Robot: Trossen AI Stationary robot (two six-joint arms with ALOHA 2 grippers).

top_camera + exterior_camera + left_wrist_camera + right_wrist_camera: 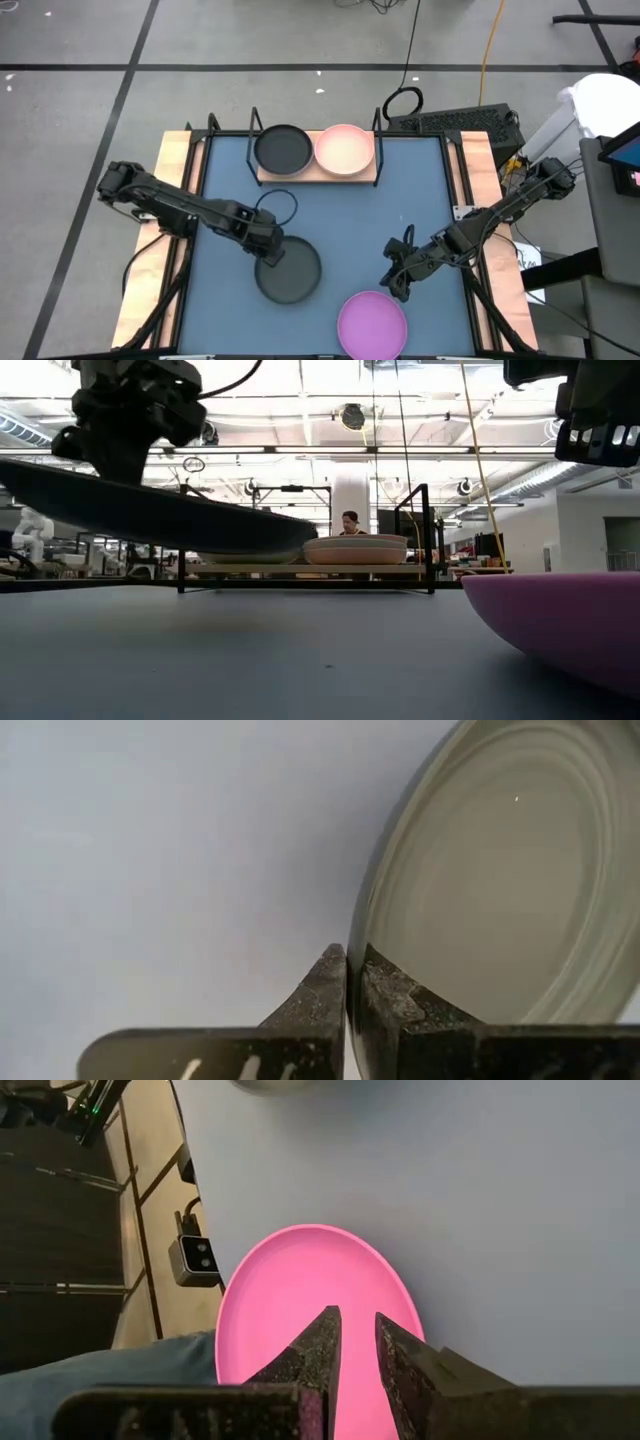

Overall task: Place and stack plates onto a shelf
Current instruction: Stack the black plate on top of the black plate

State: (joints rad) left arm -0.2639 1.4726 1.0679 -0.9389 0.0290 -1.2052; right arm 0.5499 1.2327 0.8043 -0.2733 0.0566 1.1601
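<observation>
Purple plate [372, 324] cut by frame bottom; person [350, 522] mostly hidden.

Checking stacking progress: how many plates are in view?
4: dark grey plate and pink plate on the shelf; another dark grey in the left end effector; a purple on the mat. Stacked ones may hide.

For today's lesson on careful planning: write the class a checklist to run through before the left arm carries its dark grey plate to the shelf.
1. Left gripper shut on dark grey plate rim: ok.
2. Plate lifted off the blue mat, low view: ok.
3. Shelf holds a grey plate to stack on: ok.
4. Pink plate beside it, apart: ok.
5. Right gripper clear of the path, by the purple plate: ok.
6. Grip firmness: cannot tell.
</observation>
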